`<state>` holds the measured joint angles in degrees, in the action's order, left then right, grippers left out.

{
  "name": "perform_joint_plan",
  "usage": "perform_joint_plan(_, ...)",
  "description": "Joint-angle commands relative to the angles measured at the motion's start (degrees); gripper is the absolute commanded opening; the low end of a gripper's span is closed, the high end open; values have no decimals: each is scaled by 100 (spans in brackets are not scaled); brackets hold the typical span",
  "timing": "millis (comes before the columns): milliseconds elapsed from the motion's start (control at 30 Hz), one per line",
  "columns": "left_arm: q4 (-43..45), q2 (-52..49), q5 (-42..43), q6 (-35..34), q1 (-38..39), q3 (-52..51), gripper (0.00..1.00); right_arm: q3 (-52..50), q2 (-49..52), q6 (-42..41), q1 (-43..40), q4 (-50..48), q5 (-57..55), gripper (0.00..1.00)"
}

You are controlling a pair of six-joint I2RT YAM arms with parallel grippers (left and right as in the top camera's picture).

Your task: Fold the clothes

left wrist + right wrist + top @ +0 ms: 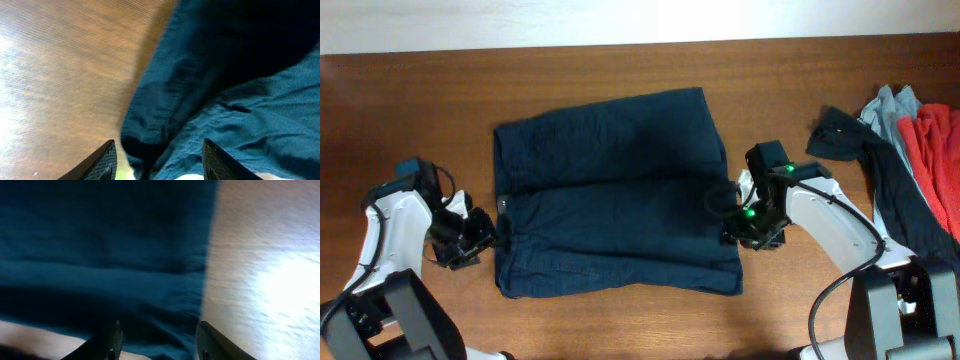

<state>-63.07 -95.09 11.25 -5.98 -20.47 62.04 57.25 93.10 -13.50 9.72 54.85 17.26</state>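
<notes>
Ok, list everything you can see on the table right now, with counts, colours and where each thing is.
navy garment: one, dark blue, lying flat at the table's centre
black garment: one, black, right side, trailing toward the right edge
grey garment: one, grey, far right, beside the black one
red garment: one, red, at the right edge
table: one, brown wood, under everything
left gripper: one, black, open, at the navy garment's left edge
right gripper: one, black, open, at the navy garment's right edge

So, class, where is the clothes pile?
Overhead view: the clothes pile lies at the table's right edge, beside the right arm, right of the navy shorts.
</notes>
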Motion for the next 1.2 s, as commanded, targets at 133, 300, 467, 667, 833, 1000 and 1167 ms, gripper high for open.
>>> perform_joint_plan(133,332,-70,240,302,424,-739,59,-72,-70,-46,-35,719,-59,91)
perform_joint_plan(300,955,-70,367,304,424,-1342,33,-560,-70,-48,-35,334,-92,87)
perform_joint_plan(467,437,-55,431,398,417,-1290,0,-629,-72,-44,-37,249,-105,41)
perform_joint_plan(667,-925,-37,1193,348,417,-855,0,-632,-70,-46,-37,236,-149,6)
perform_joint_plan(833,-1176,-35,1193,254,417,-850,1,-632,-72,-48,-37,282,-461,7)
perform_joint_plan(1000,-1193,-35,1196,258,413,-839,29,-632,-70,-50,-50,293,-855,74)
perform_joint_plan(1167,-1191,31,1189,396,413,-323,29,-474,-72,-195,-387,-114,-890,80)
